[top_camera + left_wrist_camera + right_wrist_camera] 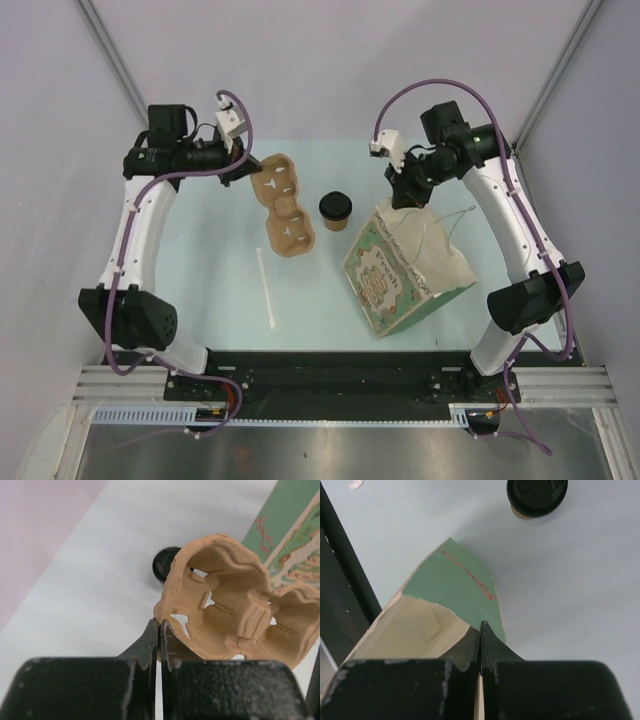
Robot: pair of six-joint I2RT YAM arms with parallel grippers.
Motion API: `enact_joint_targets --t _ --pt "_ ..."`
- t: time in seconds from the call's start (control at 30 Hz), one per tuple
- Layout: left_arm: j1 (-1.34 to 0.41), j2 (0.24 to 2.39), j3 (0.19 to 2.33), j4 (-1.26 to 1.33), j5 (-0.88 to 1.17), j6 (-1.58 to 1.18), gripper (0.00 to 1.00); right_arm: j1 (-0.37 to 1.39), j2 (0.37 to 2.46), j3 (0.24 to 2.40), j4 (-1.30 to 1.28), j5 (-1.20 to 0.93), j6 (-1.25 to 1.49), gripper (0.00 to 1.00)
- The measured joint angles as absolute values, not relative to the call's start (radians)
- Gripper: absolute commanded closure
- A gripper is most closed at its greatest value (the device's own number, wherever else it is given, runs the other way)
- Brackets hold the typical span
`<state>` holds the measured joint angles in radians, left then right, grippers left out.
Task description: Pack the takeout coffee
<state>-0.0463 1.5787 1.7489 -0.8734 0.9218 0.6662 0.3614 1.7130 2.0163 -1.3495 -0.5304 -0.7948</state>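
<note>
Top external: left hand (249,170) pinches carrier (284,207), right hand (407,196) pinches paper bag (398,268)

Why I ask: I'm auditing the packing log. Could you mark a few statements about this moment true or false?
1. The coffee cup is lidded. True.
2. The cup sits in the pulp carrier. False: it stands on the table beside it.
3. The left pincer is shut on the carrier's edge. True.
4. The right pincer hangs open above the cup. False: it is shut on the paper bag at its rim.
</note>
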Motion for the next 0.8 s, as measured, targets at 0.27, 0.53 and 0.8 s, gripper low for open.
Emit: enact_joint_targets --t 0.27,0.53,0.8 --pt "-0.049 1.422 1.689 -0.659 0.933 0.456 1.00 0.365 1.713 2.016 -1.350 -0.421 -0.489 1.00" --pt "-0.069 1.383 1.708 -0.555 0.948 0.319 1.00 0.366 1.704 2.016 -1.350 -0.293 -0.344 1.00" --pt "-0.159 1.378 1.725 -0.469 0.884 0.258 1.00 0.378 1.691 1.994 -1.351 -0.222 -0.284 1.00"
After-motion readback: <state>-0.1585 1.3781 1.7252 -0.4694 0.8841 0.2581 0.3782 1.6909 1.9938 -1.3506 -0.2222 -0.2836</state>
